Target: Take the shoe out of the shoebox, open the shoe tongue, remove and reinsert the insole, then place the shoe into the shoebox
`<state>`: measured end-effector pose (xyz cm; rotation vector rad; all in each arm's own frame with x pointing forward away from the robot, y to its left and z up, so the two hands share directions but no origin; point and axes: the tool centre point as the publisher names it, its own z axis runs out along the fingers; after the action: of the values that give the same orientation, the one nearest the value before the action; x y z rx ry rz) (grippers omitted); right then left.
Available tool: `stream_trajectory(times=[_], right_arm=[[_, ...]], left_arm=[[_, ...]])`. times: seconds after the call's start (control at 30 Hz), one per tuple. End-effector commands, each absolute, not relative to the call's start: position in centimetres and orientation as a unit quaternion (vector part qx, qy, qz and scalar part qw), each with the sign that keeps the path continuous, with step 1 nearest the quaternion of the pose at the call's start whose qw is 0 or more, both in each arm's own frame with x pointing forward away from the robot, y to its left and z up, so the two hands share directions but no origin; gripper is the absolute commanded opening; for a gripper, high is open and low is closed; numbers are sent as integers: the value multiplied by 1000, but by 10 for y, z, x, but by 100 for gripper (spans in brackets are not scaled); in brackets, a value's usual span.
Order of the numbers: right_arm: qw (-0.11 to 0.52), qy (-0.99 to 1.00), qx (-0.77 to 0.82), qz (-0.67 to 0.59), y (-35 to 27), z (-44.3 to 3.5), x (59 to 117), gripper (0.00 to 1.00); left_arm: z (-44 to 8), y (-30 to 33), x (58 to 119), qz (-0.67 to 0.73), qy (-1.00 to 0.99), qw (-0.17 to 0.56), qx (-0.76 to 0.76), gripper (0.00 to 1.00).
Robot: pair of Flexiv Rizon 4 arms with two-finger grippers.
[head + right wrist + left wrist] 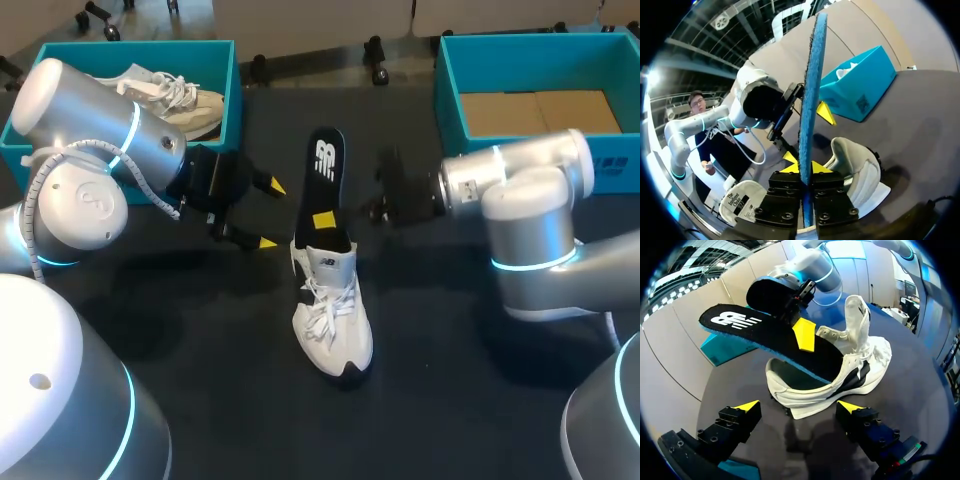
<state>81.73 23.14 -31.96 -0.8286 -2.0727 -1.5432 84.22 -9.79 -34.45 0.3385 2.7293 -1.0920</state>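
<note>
The right gripper (806,167) is pinched flat on the insole (812,75), one finger on each face about midway along it. The insole runs straight out ahead of the fingers, edge-on to them. Its front end sits down inside the shoe (332,320), just under the gripper, and its heel end stands up clear of the collar. The insole's long axis lines up with the shoe's, so the coming move, in or out, looks like a slide along that line. From these views I cannot tell which way it is meant to go. The left gripper (262,213) is spread wide and holds nothing. The shoe's heel lies just ahead of its fingers, near but apart, and it is the arm placed to brace the shoe. The shoe stands loose on the dark table (450,400), so it may drag. The left box sits right beside the left gripper, under its arm.
</note>
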Motion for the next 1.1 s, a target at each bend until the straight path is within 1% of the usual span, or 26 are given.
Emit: stream_trajectory(times=[0.03, 0.37, 0.67, 0.9, 1.1], right_arm=[[221, -753, -296, -544, 230, -319, 821, 0], [257, -775, -295, -497, 234, -333, 815, 0], [272, -768, -306, -493, 246, -348, 798, 0], [271, -759, -317, -500, 250, -353, 789, 0], [253, -768, -322, -493, 243, -342, 792, 0]], left_arm=[[-345, -99, 842, -366, 919, 91, 114, 100], [-345, -99, 842, -366, 919, 91, 114, 100], [-345, -99, 842, -366, 919, 91, 114, 100], [-345, -99, 842, -366, 919, 91, 114, 100], [-345, -99, 842, -366, 919, 91, 114, 100]])
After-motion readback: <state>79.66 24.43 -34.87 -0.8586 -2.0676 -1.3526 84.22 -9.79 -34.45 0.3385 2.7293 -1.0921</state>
